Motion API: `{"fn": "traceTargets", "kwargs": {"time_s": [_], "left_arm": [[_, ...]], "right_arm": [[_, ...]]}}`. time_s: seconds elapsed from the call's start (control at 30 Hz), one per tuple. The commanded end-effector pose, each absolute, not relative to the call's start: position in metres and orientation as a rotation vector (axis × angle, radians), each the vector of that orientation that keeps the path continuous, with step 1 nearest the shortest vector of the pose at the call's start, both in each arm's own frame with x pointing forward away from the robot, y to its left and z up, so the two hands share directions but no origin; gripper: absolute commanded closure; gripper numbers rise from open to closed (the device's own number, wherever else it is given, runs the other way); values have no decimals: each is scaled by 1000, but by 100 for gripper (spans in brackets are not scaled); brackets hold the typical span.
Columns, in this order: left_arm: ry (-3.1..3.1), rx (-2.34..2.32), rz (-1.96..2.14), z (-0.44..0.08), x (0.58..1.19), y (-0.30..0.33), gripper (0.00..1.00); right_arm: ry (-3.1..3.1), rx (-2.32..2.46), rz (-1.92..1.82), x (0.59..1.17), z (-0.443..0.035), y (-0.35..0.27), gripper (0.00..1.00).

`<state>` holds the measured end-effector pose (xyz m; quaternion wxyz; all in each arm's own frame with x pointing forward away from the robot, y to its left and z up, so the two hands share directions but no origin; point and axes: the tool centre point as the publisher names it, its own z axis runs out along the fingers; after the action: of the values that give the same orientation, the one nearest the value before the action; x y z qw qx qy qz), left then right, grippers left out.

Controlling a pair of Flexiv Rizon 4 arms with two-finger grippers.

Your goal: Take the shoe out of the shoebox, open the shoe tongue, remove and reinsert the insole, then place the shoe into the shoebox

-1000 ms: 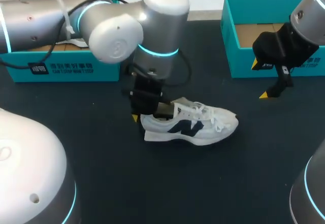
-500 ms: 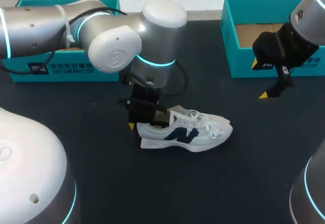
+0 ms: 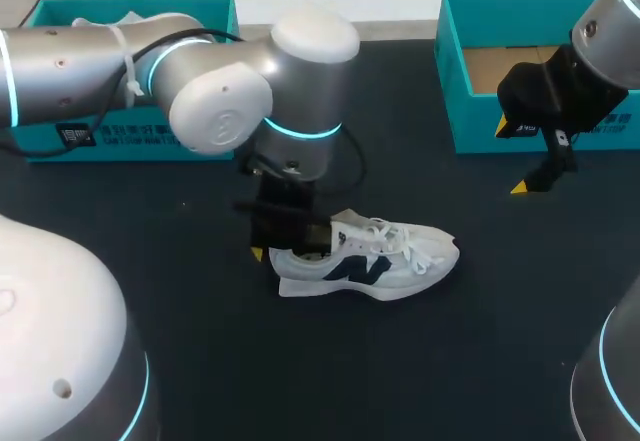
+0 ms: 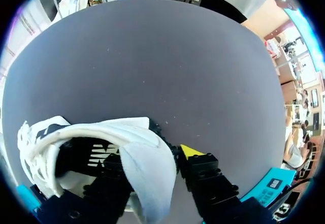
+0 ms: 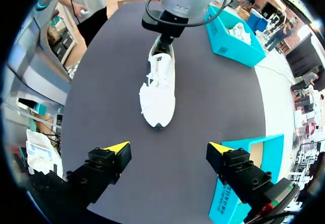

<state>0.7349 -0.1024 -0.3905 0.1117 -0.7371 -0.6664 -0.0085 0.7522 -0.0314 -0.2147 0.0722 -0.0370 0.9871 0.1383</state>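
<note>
The white shoe (image 3: 370, 261) with a dark side logo lies upright on the dark table, toe pointing right. My left gripper (image 3: 280, 249) stands at its heel, one finger inside the collar and one outside, now opening. In the left wrist view the shoe's heel (image 4: 147, 170) fills the space between the fingers, and one yellow fingertip (image 4: 190, 150) shows outside it. My right gripper (image 3: 535, 181) hangs open over the table, well right of the shoe and in front of the right shoebox (image 3: 452, 101). In the right wrist view the shoe (image 5: 158, 89) lies far ahead of the wide-open right gripper (image 5: 170, 150).
A second teal box (image 3: 140, 139) stands at the back left behind my left arm, with something white inside it. The right shoebox (image 5: 238, 183) shows a bare cardboard floor. Bare tabletop lies in front of the shoe and between it and my right gripper.
My left arm carried the shoe slightly left and toward the front of the table, then held almost still over the last half second. The right arm has not moved.
</note>
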Motion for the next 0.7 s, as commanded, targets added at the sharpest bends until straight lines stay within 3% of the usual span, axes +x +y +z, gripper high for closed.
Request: {"fn": "traceTargets", "kwargs": {"time_s": [0.03,0.5,0.7], "left_arm": [[-1979,-2227,24,-368,728,-92,0],[-2345,-2225,188,-308,730,-101,0],[-2770,-1925,446,-292,720,-81,0]], "right_arm": [[2966,-112,413,752,-215,-31,0],[2966,-112,413,752,-215,-31,0],[2966,-112,413,752,-215,-31,0]]}}
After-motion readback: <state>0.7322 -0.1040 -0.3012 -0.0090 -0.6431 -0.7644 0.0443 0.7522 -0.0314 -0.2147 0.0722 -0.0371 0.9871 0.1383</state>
